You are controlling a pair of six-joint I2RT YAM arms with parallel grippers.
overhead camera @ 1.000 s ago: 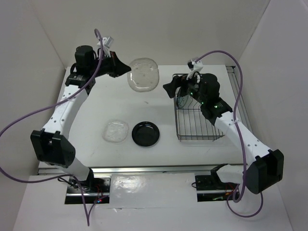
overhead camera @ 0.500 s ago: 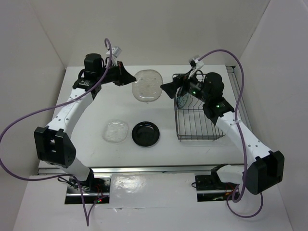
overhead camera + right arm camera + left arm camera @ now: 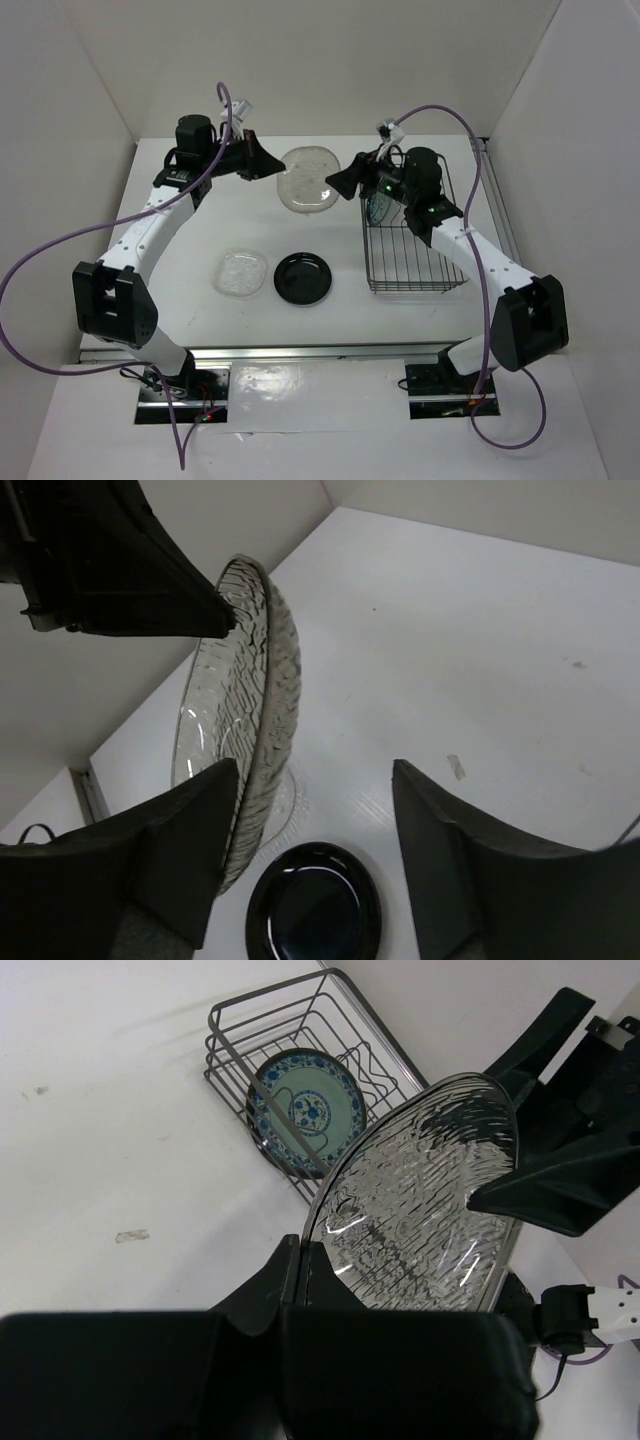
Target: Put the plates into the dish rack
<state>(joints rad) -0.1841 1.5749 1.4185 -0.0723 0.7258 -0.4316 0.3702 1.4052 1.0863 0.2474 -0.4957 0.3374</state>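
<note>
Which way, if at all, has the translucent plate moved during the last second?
Yes: the translucent plate, held by the left gripper, shifted rightward, closer to the dish rack.

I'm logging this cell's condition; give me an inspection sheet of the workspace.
Surface: white table.
Job's things: translucent plate held aloft; teal plate standing in dish rack; clear squarish plate and black plate flat on table.
Clutter: nothing seen.
Grippers: left gripper shut on translucent plate's rim; right gripper open at its opposite rim.
Cables: purple cable loops off each arm.
Surroundings: white walls on three sides.
</note>
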